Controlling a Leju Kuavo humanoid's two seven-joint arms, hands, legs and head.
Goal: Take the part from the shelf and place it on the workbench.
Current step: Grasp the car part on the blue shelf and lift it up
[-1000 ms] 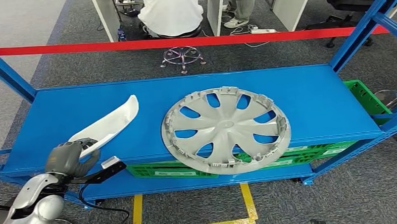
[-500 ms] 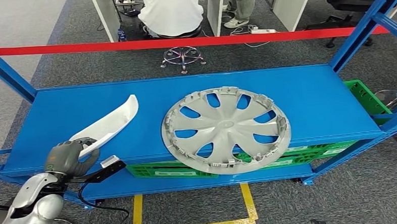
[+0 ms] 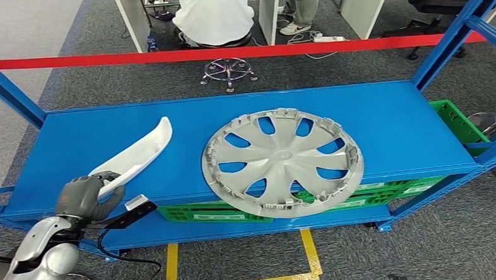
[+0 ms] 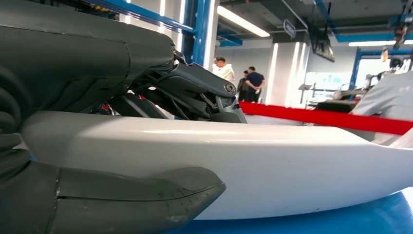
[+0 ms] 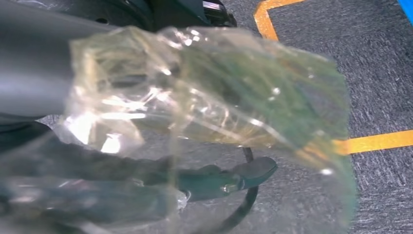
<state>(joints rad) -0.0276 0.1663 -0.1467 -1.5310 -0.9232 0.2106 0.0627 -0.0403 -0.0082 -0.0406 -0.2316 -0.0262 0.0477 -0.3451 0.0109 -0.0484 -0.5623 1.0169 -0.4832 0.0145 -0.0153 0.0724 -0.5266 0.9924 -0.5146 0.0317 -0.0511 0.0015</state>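
Since the head view shows the left hand (image 3: 84, 196) closed on only the near tip of the long curved white plastic part (image 3: 135, 154) lying at the blue metal shelf's (image 3: 383, 118) left, lifting could let it swing or slip. From the left wrist, thumb below and fingers (image 4: 195, 92) above clamp the smooth shell, which looks slippery; at the right wrist, crinkled clear film (image 5: 204, 102) veils the right hand (image 5: 146, 190), so whether it is open or closed I cannot tell.

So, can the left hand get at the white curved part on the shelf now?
Probably yes: the left hand is already at the near end of the white curved part, thumb under it and fingers over it.

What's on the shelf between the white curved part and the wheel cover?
Nothing: bare blue shelf separates the white curved part from the wheel cover in the head view.
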